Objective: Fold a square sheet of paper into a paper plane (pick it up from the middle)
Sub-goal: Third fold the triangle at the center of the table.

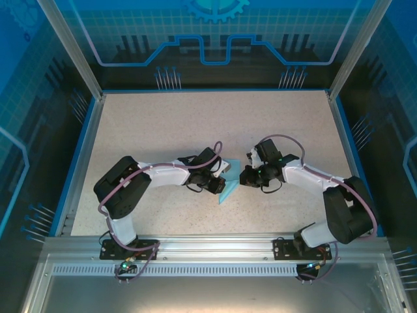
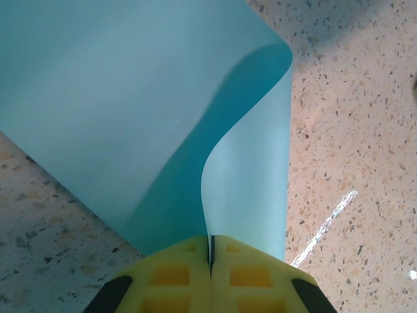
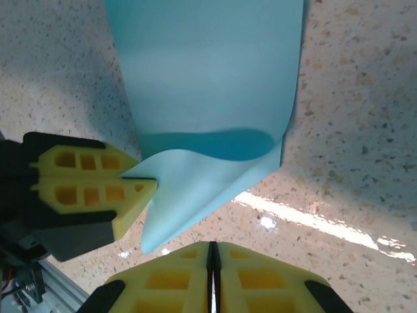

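Note:
The square sheet of paper (image 1: 227, 186) is light blue and lies between the two arms, curled over on itself. My left gripper (image 1: 220, 177) is shut on one edge of it, and the sheet (image 2: 130, 98) rises from the yellow jaws (image 2: 210, 251) in a loose bend. In the right wrist view the paper (image 3: 208, 78) spreads away across the table, with the left gripper (image 3: 137, 177) pinching its near flap. My right gripper (image 3: 212, 251) is shut with nothing in it, just short of the flap's free corner. From above, the right gripper (image 1: 246, 176) faces the sheet from the right.
The speckled beige table (image 1: 163, 130) runs wide behind the arms. Blue rails (image 1: 81, 156) border it left and right. An aluminium frame (image 1: 208, 244) closes the near edge, and the two arms' bases stand on it.

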